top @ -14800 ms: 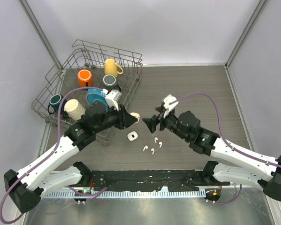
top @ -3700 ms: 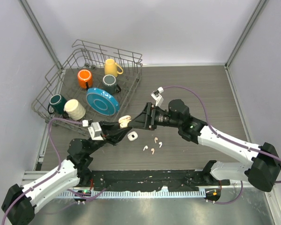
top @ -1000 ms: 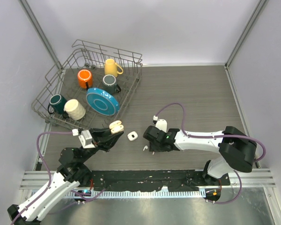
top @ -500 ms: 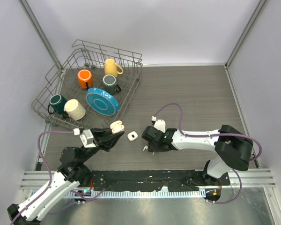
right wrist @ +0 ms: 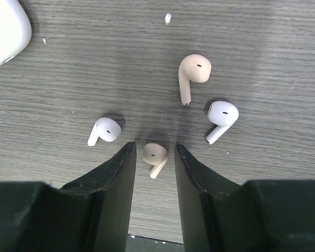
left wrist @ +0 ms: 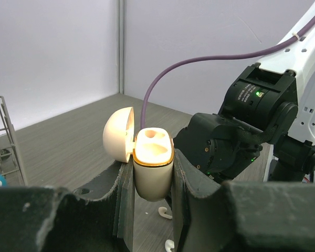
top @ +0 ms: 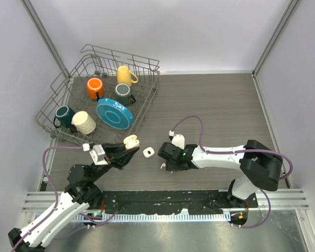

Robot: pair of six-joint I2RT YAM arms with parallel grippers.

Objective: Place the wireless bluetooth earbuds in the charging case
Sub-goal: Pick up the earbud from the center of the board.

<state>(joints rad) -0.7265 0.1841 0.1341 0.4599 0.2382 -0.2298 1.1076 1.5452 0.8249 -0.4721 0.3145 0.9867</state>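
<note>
My left gripper (left wrist: 152, 176) is shut on a cream charging case (left wrist: 152, 157), held upright off the table with its lid hinged open to the left; the same case (top: 130, 142) sits left of centre in the top view. My right gripper (right wrist: 154, 148) is down on the table, open, its fingers either side of a beige earbud (right wrist: 155, 156) with a thin gap on each side. Another beige earbud (right wrist: 191, 73) and two white earbuds (right wrist: 220, 118) (right wrist: 104, 130) lie just beyond the fingertips. From above, the right gripper (top: 168, 160) hides most of them.
A small white closed case (top: 148, 153) lies on the table between the two grippers; its corner (right wrist: 2, 31) shows in the right wrist view. A wire dish rack (top: 58, 89) with mugs and a blue plate (top: 115, 113) fills the back left.
The right gripper has come down to the table over the earbuds and its jaws have narrowed by more than half. The left gripper and the cream case have moved a short way sideways and slightly up.
</note>
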